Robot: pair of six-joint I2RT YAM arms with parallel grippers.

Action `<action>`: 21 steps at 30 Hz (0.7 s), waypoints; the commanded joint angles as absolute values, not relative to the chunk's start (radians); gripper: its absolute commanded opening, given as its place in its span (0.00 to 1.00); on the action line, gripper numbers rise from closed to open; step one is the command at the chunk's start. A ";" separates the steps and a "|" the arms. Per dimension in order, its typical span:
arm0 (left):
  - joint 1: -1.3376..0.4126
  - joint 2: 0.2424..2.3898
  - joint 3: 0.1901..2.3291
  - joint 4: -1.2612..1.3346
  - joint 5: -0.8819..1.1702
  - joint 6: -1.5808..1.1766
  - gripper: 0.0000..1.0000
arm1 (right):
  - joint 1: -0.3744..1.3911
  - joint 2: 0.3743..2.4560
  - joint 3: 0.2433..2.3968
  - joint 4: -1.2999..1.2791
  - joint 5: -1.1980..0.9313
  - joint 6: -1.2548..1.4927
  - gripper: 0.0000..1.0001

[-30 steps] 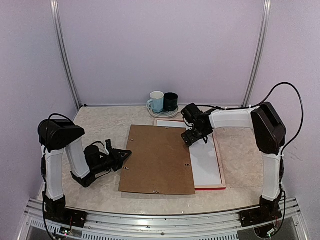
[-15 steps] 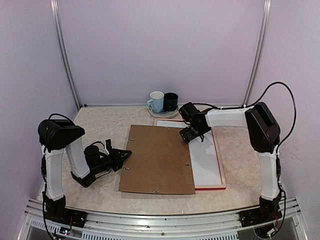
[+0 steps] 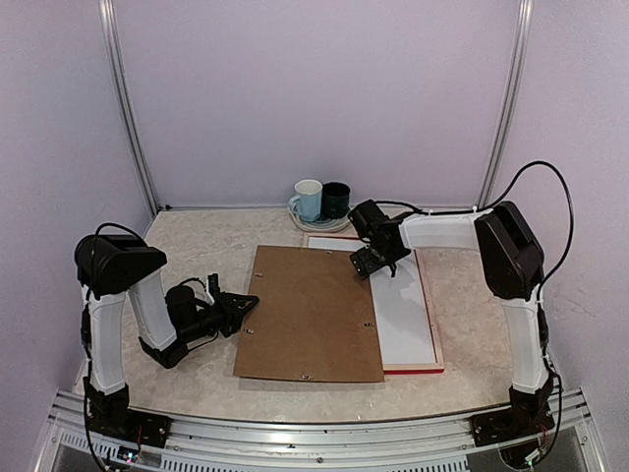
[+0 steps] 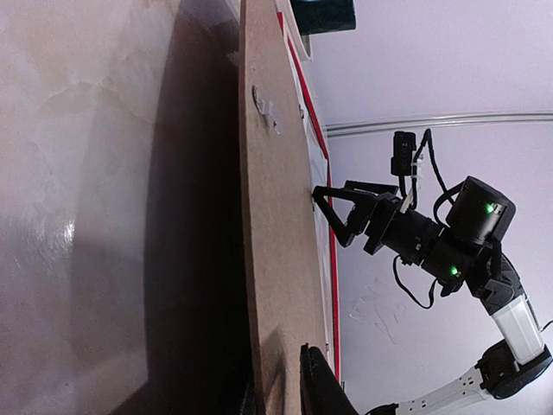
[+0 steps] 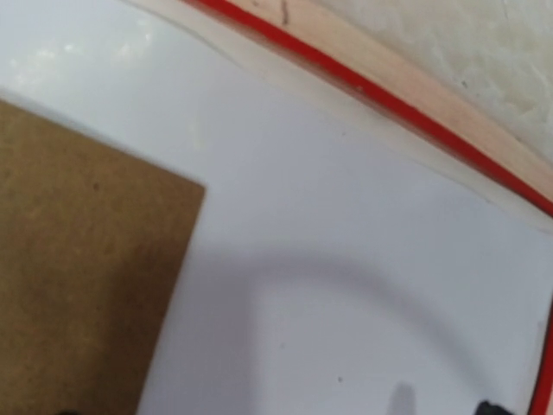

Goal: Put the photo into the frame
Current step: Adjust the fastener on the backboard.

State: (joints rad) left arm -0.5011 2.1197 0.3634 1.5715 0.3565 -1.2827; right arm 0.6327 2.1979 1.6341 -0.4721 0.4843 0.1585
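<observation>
Along backing board [image 3: 310, 313] edge: left gripper [image 3: 244, 303] is set astride, likely for lifting; closure cannot be told.
Right gripper [image 3: 364, 264]: fingers are spread above frame [image 3: 413, 369].

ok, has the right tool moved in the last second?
Yes. In the top view the right tool has shifted left and slightly away from the arm bases, reaching the far right corner of the brown backing board, which has stayed put.

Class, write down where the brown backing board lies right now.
Top external view: the brown backing board lies mid-table, its right edge overlapping the frame, its left edge beside the left end effector.
</observation>
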 commanded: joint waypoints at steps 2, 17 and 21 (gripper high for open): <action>-0.500 2.178 0.359 1.611 0.355 -1.262 0.17 | 0.626 2.188 1.647 -0.464 0.467 0.179 0.99; -0.501 2.162 0.379 1.592 0.353 -1.267 0.14 | 0.562 1.932 1.421 -0.429 0.348 0.256 0.99; -0.498 2.152 0.391 1.586 0.360 -1.267 0.09 | 0.505 1.828 1.287 -0.399 0.315 0.282 0.99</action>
